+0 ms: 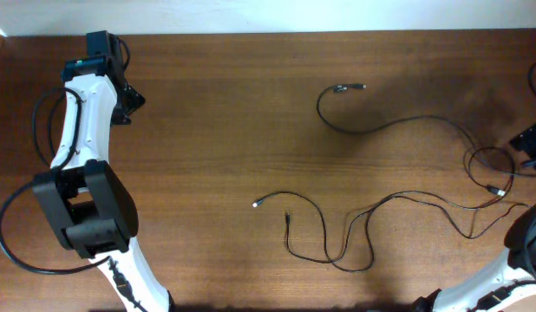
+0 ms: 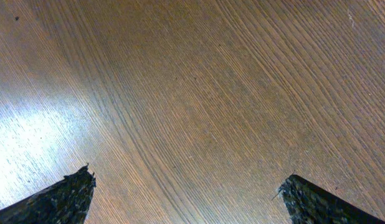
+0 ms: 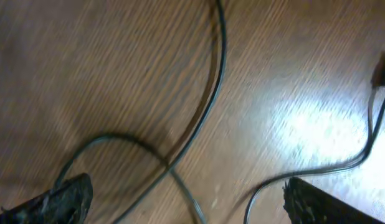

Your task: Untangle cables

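Note:
Thin black cables lie on the right half of the wooden table. One cable (image 1: pixel 398 124) runs from a plug at the back middle (image 1: pixel 350 87) to a small loop (image 1: pixel 489 160) at the far right. Others (image 1: pixel 372 212) wind across the front, with ends near the middle (image 1: pixel 256 204). My right gripper (image 1: pixel 528 143) is open over the loop. In the right wrist view its fingers (image 3: pixel 187 183) straddle crossing cables (image 3: pixel 208 106), holding nothing, with a plug (image 3: pixel 382 68) at the right edge. My left gripper (image 1: pixel 127 97) is open and empty over bare wood (image 2: pixel 189 180), far from the cables.
The white strip behind the table (image 1: pixel 268 17) runs along the top. Thicker black arm cables hang by the left arm's base (image 1: pixel 16 234). The right arm's base sits at the front right corner (image 1: pixel 528 251).

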